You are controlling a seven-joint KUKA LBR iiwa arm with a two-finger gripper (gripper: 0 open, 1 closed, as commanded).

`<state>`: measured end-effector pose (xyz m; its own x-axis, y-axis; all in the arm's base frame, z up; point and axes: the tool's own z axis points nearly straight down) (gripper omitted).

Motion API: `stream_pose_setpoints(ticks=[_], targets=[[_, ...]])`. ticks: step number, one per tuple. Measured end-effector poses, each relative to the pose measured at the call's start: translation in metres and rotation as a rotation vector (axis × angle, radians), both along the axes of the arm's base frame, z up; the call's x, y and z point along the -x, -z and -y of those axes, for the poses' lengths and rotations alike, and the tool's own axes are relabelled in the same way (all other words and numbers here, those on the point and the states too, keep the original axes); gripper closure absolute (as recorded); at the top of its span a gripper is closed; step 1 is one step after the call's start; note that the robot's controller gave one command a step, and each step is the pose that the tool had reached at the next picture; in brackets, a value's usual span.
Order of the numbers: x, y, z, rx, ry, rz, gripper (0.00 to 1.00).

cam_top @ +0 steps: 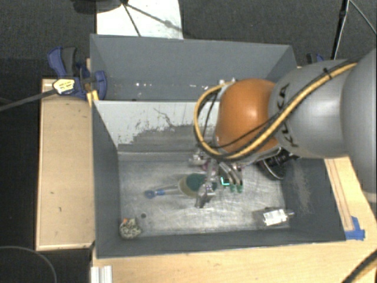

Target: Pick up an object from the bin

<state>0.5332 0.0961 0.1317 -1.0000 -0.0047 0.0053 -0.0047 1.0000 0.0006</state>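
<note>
Gripper [204, 198] beside green disc [189, 186] (blue handle [155, 192]), arm lettering [281, 99] unreadable

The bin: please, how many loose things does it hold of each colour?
Green with blue tip: 1, a spoon-like tool mid-bin.
White: 1, a small block.
Mottled grey-brown: 1, a lump.
Black: 1, a round thing, partly under the arm.
Total: 4

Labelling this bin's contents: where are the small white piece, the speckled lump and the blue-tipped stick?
small white piece [275, 217]: camera view, on its middle.
speckled lump [130, 229]: camera view, on its middle.
blue-tipped stick [164, 190]: camera view, on its shaft.
</note>
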Motion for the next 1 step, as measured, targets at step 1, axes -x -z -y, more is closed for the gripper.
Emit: stream_pose_setpoints(ticks=[1], targets=[[-0.0024,-0.004,0.0005,-0.001,0.006,0.008,1.0]])
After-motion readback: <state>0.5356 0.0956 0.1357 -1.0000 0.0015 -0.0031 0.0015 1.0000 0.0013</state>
